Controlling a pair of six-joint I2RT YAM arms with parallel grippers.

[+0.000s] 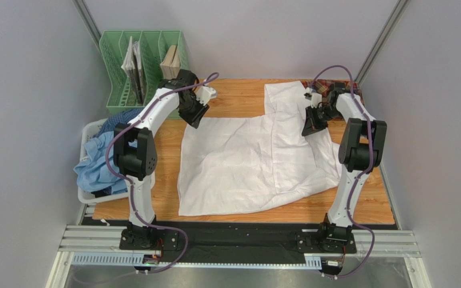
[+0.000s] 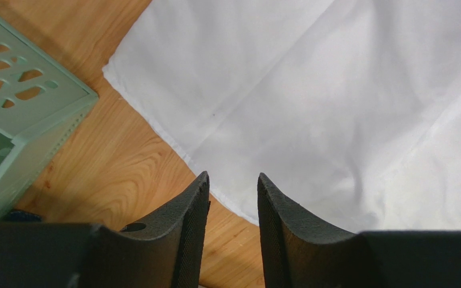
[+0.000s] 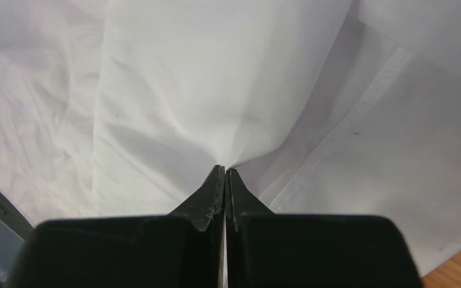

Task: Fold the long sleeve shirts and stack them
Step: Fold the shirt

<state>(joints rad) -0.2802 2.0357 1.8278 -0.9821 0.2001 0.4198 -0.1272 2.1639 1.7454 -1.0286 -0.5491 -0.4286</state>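
One white shirt lies spread on the tabletop. Left fingers stand spread w/ nothing btwn them. The shirt's hemmed edge runs slantwise just past their tips, w/ cloth ahead and bare wood beside and beneath. Right fingers are pressed together, pinching a small fold of the same shirt right at their tips; creases fan out from that spot.
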